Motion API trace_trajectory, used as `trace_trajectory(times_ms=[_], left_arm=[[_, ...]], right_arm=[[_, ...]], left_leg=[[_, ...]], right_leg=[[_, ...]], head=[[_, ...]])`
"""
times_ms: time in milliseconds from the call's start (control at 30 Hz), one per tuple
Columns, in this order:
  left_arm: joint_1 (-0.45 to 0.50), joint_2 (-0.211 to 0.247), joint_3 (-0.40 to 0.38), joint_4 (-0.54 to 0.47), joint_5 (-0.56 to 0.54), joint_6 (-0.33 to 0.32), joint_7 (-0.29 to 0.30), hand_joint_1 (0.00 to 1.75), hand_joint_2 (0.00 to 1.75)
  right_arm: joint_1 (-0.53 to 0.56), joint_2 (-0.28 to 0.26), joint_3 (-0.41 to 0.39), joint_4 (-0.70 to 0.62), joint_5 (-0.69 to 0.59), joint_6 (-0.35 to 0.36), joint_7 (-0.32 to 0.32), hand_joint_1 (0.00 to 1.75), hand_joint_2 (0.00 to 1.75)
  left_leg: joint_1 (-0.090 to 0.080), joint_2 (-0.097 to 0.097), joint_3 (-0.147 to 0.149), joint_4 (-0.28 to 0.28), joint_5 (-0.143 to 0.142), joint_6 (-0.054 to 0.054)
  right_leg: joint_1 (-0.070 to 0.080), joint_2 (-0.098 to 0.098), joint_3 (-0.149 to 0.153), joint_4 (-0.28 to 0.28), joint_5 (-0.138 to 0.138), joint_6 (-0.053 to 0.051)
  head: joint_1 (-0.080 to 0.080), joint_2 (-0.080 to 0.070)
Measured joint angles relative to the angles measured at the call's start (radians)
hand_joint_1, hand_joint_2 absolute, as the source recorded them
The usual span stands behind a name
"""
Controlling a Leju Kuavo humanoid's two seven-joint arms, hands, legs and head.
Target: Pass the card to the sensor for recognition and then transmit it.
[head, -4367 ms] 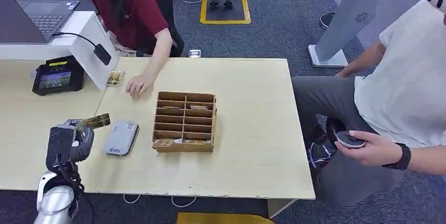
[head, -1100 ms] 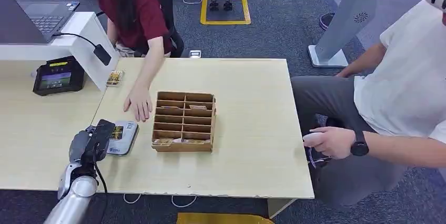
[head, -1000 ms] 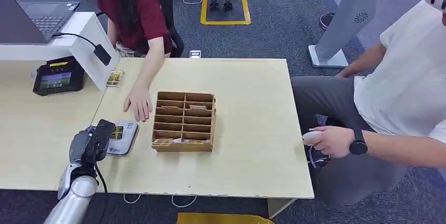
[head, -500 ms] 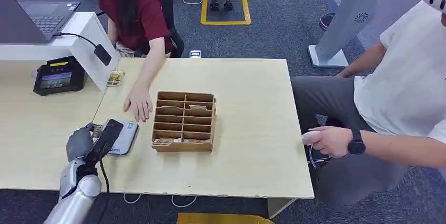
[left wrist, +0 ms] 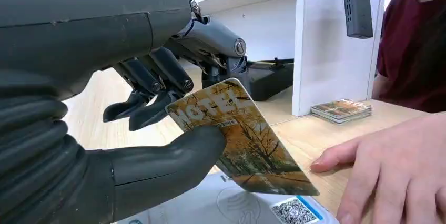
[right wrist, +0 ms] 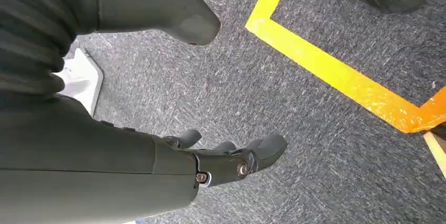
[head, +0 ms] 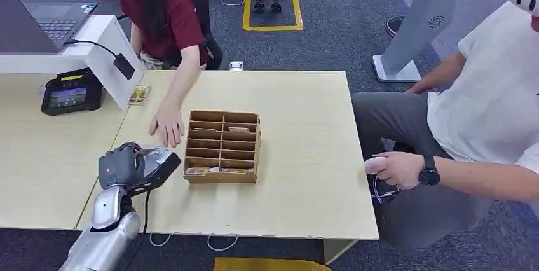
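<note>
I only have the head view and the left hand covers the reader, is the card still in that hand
Observer: Yes. In the left wrist view the left hand pinches the card between thumb and fingers.
Operator: Is the card touching the reader?
Observer: Its lower edge is right over the grey reader, near the printed wave symbol; contact I cannot tell.
Operator: Anything close to it?
Observer: A person's hand rests on the table right beside the reader, fingertips near the card's corner.
Operator: And the right hand?
Observer: The right hand hangs over grey carpet, fingers apart, holding nothing.
</note>
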State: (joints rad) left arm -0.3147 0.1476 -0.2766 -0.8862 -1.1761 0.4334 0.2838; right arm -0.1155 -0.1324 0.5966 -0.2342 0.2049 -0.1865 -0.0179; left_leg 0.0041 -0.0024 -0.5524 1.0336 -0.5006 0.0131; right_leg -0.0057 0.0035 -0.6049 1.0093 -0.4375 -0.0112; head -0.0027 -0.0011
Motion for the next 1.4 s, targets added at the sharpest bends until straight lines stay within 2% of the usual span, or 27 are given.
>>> trace_trajectory(times_ms=[567, 633, 733, 800, 833, 933, 1233, 1400], left_arm=[[-0.001, -0.014, 0.0, 0.02, -0.019, -0.002, -0.027, 1.75, 1.75], [-0.001, -0.018, 0.003, 0.019, 0.06, -0.001, -0.08, 1.75, 1.75], [0.013, -0.026, 0.038, -0.02, 0.327, -0.05, -0.213, 1.75, 1.75], [0.04, -0.029, 0.072, -0.077, 0.506, -0.079, -0.279, 1.75, 1.75], [0.055, -0.029, 0.087, -0.105, 0.561, -0.081, -0.297, 1.75, 1.75], [0.078, -0.029, 0.119, -0.163, 0.602, -0.088, -0.311, 1.75, 1.75], [0.122, -0.026, 0.183, -0.313, 0.779, -0.057, -0.384, 1.75, 1.75], [0.132, -0.02, 0.2, -0.37, 0.799, -0.056, -0.396, 1.75, 1.75]], right_arm=[[0.0, 0.0, 0.0, -0.001, 0.012, 0.005, 0.005, 0.0, 1.75], [0.001, 0.0, -0.001, 0.0, 0.015, 0.003, 0.004, 0.0, 1.75], [0.002, 0.0, -0.003, 0.0, 0.019, -0.005, -0.005, 0.0, 1.75], [0.006, 0.0, -0.004, 0.0, 0.021, -0.012, -0.013, 0.0, 1.75], [0.009, 0.0, -0.005, 0.0, 0.021, -0.012, -0.016, 0.0, 1.75], [0.016, 0.0, -0.005, 0.0, 0.022, -0.013, -0.02, 0.0, 1.75], [0.023, 0.0, -0.02, 0.0, 0.031, -0.015, -0.026, 0.0, 1.75], [0.024, 0.0, -0.026, 0.0, 0.034, -0.016, -0.026, 0.0, 1.75]], left_leg=[[0.0, 0.0, 0.0, 0.0, 0.002, -0.002], [0.0, 0.0, 0.0, 0.0, 0.002, -0.002], [0.0, 0.0, 0.0, 0.0, 0.002, -0.003], [0.0, 0.0, 0.0, 0.0, 0.002, -0.003], [0.0, 0.001, -0.001, 0.0, 0.002, -0.003], [0.0, -0.001, -0.003, 0.0, 0.002, -0.002], [0.0, -0.001, -0.005, 0.0, 0.002, -0.002], [0.0, -0.001, -0.005, 0.0, 0.002, -0.002]], right_leg=[[0.0, 0.0, 0.0, 0.001, 0.001, -0.001], [0.0, 0.0, 0.0, 0.001, 0.001, -0.001], [0.0, 0.0, -0.001, 0.001, 0.001, -0.001], [0.0, 0.001, -0.002, 0.001, 0.001, -0.001], [0.0, 0.001, -0.003, 0.001, 0.001, -0.001], [0.0, 0.0, -0.004, 0.001, 0.001, -0.001], [0.0, 0.0, -0.006, 0.001, 0.001, -0.001], [0.0, 0.0, -0.006, 0.001, 0.001, -0.001]], head=[[0.0, 0.0], [0.0, 0.0], [0.0, 0.0], [0.0, 0.0], [0.0, 0.0], [0.0, 0.0], [0.0, 0.0], [0.0, 0.0]])
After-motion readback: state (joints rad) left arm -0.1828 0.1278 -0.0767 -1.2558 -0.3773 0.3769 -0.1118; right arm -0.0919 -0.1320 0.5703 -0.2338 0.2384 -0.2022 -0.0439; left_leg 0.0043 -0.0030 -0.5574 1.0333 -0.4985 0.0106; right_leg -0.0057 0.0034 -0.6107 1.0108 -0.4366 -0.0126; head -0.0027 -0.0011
